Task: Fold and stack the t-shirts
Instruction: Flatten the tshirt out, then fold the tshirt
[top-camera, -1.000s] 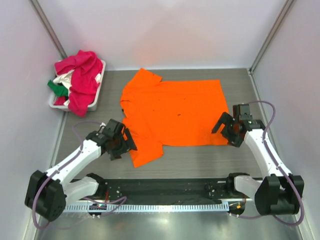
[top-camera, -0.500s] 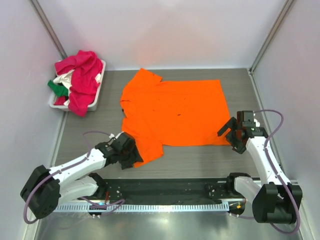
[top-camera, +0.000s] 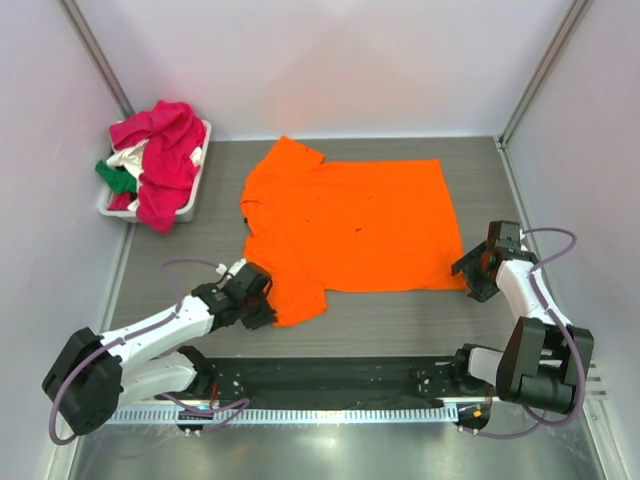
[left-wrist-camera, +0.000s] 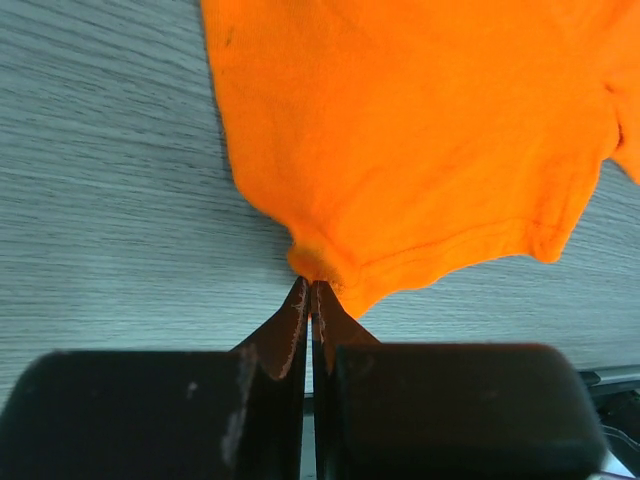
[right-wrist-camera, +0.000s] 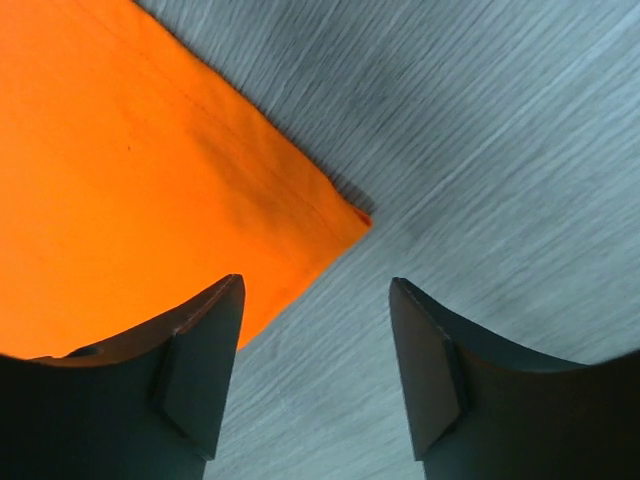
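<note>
A bright orange t-shirt lies spread flat on the grey table. My left gripper is shut on the near corner of its left sleeve; the tips pinch the hem's edge. My right gripper stands open just off the shirt's near right corner, its left finger over the cloth's edge, nothing between the fingers. More t-shirts, magenta-pink, white and green, are heaped in the basket.
A white plastic basket sits at the far left corner against the left wall. White walls enclose the table on three sides. A black rail runs along the near edge between the arm bases.
My left gripper slid toward the sleeve's near corner and shut on it. My right gripper moved outward and nearer to the shirt's near right corner, its jaws narrowing somewhat.
</note>
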